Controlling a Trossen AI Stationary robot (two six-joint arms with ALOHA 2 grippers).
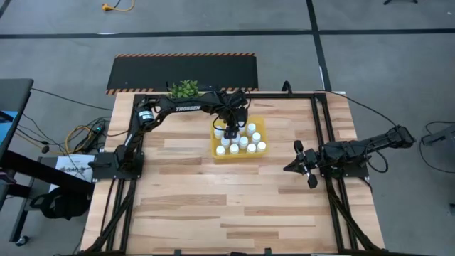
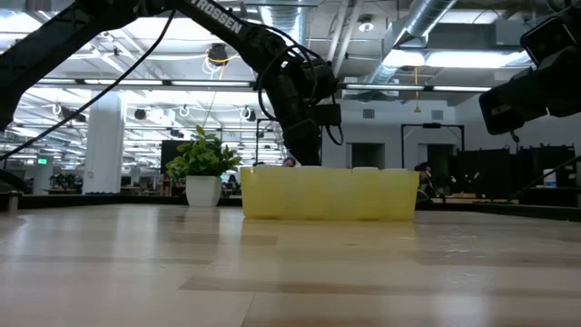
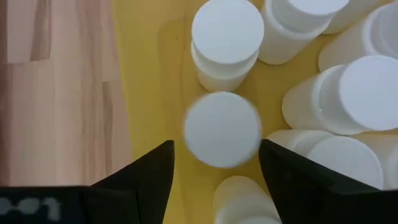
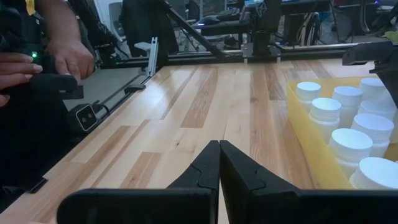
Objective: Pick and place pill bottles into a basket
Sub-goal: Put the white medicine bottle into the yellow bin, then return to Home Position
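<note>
White pill bottles (image 1: 242,141) stood upright, crowded inside the yellow basket (image 1: 215,150) at the far middle of the wooden table (image 1: 213,206). The left gripper (image 1: 231,131) hung over them, fingers spread either side of one blurred bottle (image 3: 222,129), not touching it. The right gripper (image 1: 300,166) rested apart, fingers pressed together.

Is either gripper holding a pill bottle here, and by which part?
Nothing is held. The left gripper stands open over the basket, a pill bottle between its fingers with gaps on both sides. The right gripper is shut, empty.
</note>
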